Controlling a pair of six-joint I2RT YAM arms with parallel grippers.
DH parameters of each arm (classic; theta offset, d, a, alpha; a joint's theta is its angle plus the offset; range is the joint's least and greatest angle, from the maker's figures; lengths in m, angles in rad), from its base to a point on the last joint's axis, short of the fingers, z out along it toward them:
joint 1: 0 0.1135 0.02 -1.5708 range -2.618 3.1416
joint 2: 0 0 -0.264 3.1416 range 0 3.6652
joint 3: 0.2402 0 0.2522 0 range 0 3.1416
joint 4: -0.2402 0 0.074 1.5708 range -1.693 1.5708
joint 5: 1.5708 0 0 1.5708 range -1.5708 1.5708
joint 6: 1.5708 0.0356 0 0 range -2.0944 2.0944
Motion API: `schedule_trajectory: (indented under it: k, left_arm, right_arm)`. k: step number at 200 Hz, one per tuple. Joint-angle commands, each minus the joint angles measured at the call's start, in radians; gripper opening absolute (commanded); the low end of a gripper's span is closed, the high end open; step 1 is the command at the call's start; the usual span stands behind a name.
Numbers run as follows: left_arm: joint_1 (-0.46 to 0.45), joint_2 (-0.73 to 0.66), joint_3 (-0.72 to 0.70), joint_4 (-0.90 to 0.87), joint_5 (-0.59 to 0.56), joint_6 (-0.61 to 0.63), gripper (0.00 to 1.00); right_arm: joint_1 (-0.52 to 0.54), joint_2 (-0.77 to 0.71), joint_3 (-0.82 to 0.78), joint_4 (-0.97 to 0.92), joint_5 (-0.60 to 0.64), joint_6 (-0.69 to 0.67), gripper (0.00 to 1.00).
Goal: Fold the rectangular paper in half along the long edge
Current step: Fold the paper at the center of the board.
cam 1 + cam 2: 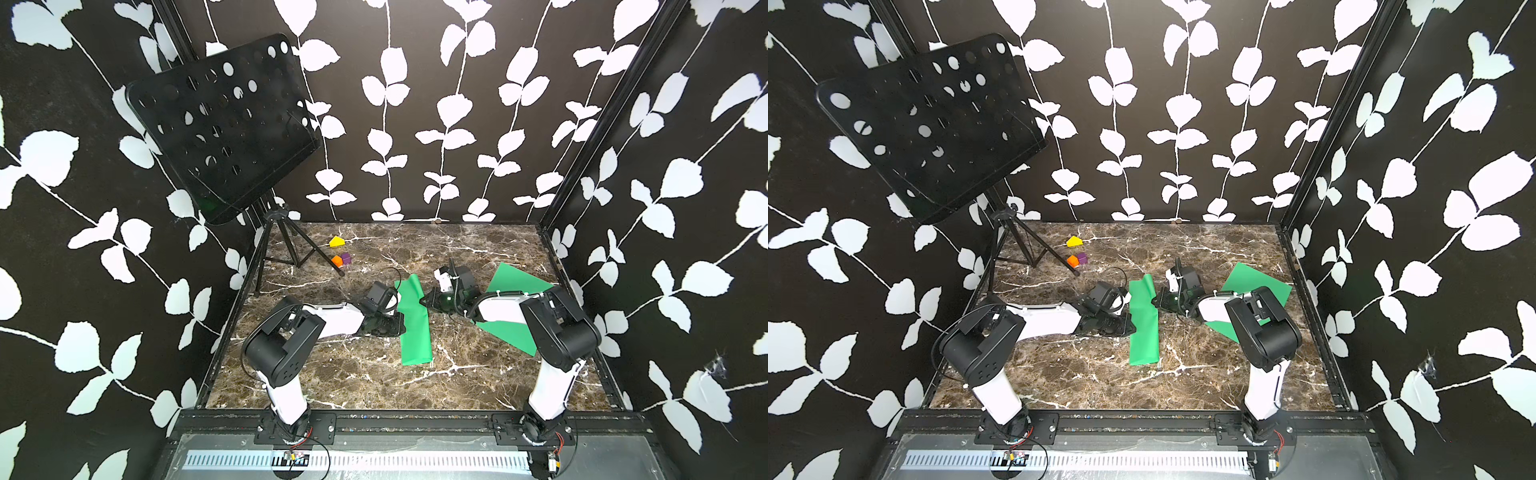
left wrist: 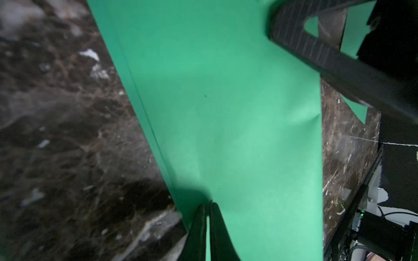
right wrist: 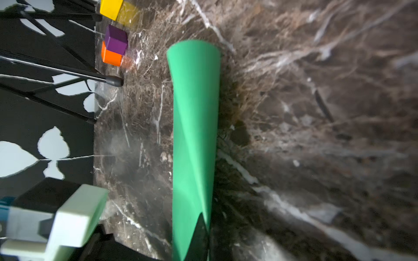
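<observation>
The green rectangular paper [image 1: 415, 332] [image 1: 1144, 340] lies mid-table as a long narrow strip doubled over itself. My left gripper [image 1: 402, 323] [image 1: 1133, 326] lies low at the strip's left edge. In the left wrist view it is shut [image 2: 208, 203], with its tips resting on top of the paper [image 2: 226, 113] and nothing between them. My right gripper [image 1: 422, 300] [image 1: 1153, 300] reaches in from the right. In the right wrist view it is shut [image 3: 204, 239] on the paper's [image 3: 194, 113] edge, where the sheet bulges up in a curl.
A second flat green sheet [image 1: 517, 282] [image 1: 1254, 282] lies partly under my right arm. A black music stand [image 1: 224, 129] on a tripod [image 1: 291, 253] stands at the back left. Yellow [image 1: 336, 241], orange [image 1: 337, 261] and purple [image 1: 346, 258] blocks sit near it on the marble table [image 1: 353, 374].
</observation>
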Motion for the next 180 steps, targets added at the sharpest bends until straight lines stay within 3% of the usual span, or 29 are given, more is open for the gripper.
schedule_trajectory:
  k: [1,9,22,27,45,88,105,131,167,180]
  left_arm:
    - [0.003,0.056,-0.045,-0.147,-0.094,0.021,0.1]
    - [0.003,0.055,-0.044,-0.147,-0.094,0.021,0.1]
    - [0.004,0.056,-0.044,-0.148,-0.094,0.022,0.1]
    - [0.003,0.055,-0.044,-0.149,-0.094,0.023,0.1]
    - [0.004,0.057,-0.046,-0.15,-0.092,0.025,0.1]
    - [0.005,0.057,-0.042,-0.152,-0.093,0.029,0.1]
    - [0.003,0.059,-0.042,-0.15,-0.092,0.029,0.1]
    - [0.004,0.055,-0.045,-0.15,-0.093,0.029,0.1]
    - [0.004,0.055,-0.05,-0.15,-0.092,0.029,0.1]
    - [0.004,0.056,-0.05,-0.15,-0.091,0.029,0.1]
  right_arm:
    - [-0.008,0.011,0.031,0.017,-0.001,-0.014,0.0]
    - [-0.009,0.015,0.037,0.018,-0.004,-0.015,0.0]
    - [-0.01,0.025,0.047,0.023,-0.008,-0.016,0.29]
    - [-0.01,0.027,0.051,0.027,-0.008,-0.016,0.35]
    - [-0.011,0.044,0.076,0.029,-0.011,-0.02,0.43]
    - [-0.021,0.093,0.13,0.022,-0.027,-0.036,0.4]
    - [-0.026,0.103,0.14,0.025,-0.035,-0.034,0.29]
    - [-0.028,0.106,0.144,0.021,-0.033,-0.04,0.0]
    - [-0.033,0.105,0.139,0.026,-0.025,-0.041,0.0]
    - [-0.033,0.113,0.146,0.04,-0.035,-0.04,0.29]
